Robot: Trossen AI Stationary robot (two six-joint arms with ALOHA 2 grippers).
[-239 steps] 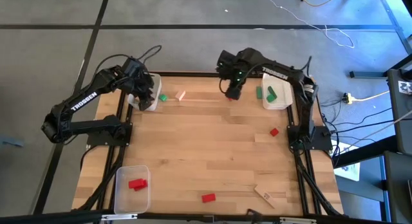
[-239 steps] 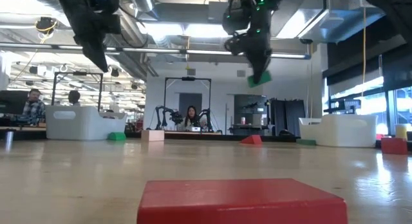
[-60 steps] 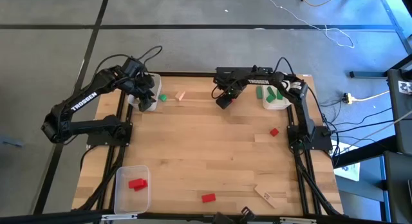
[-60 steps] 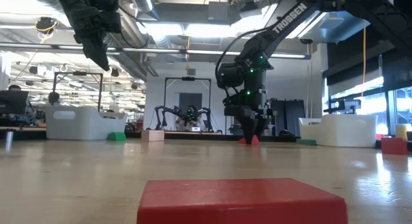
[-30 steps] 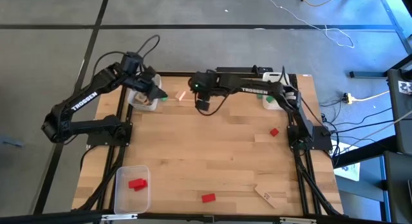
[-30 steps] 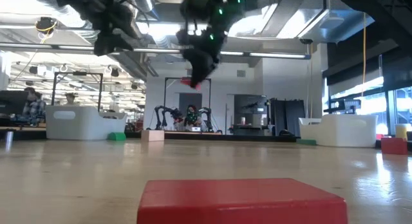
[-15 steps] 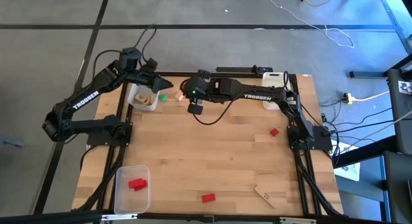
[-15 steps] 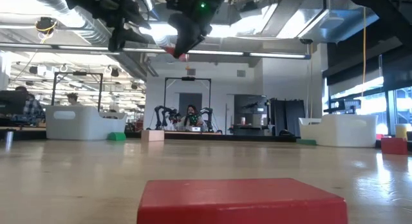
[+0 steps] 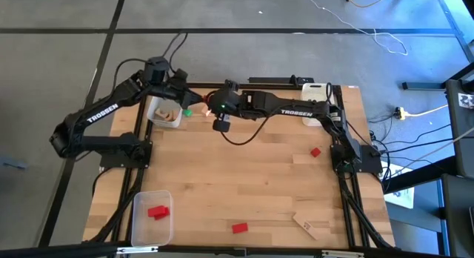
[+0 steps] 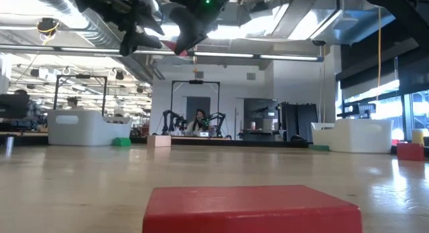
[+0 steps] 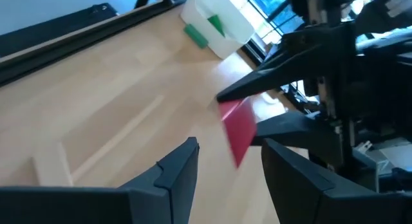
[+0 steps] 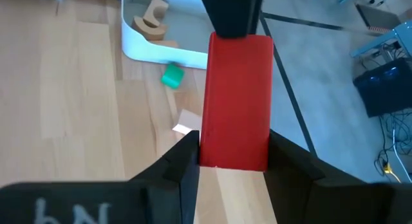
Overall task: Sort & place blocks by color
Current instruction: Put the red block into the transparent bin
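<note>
Handover looks to be the step: the right hand (image 12: 233, 161) is clamped on a red block (image 12: 235, 98), raised over the counter's far edge and presented toward the left hand (image 11: 226, 163), whose fingers stand apart around nothing just short of it. Next, I judge, the left must close on the block before the right lets go. Nearby on the wooden counter (image 9: 244, 176) sits a white bin (image 9: 164, 112) of wood pieces; a green block (image 9: 187, 113) lies beside it. Beyond is a lit workshop.
</note>
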